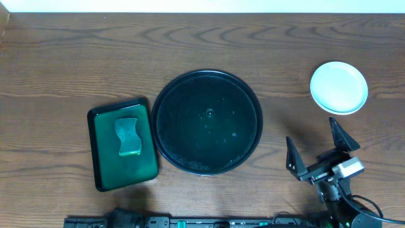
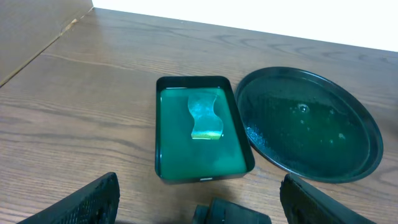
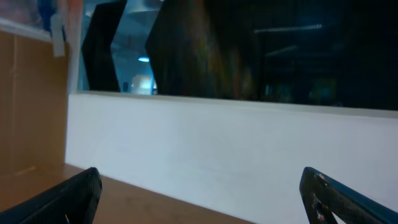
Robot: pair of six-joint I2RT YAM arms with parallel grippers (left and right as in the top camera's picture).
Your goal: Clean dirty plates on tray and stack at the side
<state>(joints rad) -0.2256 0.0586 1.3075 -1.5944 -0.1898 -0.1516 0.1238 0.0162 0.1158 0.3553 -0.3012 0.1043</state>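
A large round black tray (image 1: 166,104) with a raised rim sits on a brown wooden table (image 1: 63,57), and its glossy surface shows small wet specks. To the right of the tray and a little farther from the robot, well apart from it, a white plate (image 1: 338,87) rests on the table. From above only one round outline shows, so whether more plates lie beneath it cannot be told. Just beside the tray on its left, nearly touching the rim, lies a smaller green tray (image 1: 144,166), rectangular with a dark edge. A pale green sponge (image 1: 128,136) with a pinched waist lies flat in it. To the right of the black tray and nearer the robot, the right gripper (image 1: 310,131) hangs over bare table between the tray and the plate, its two dark fingers spread wide and gripping nothing. Its wrist camera looks toward a white wall (image 3: 205,149). The left gripper (image 2: 199,180), seen only from its own wrist camera, faces the green tray and the black tray, with its fingers (image 2: 93,199) also held wide apart and empty.
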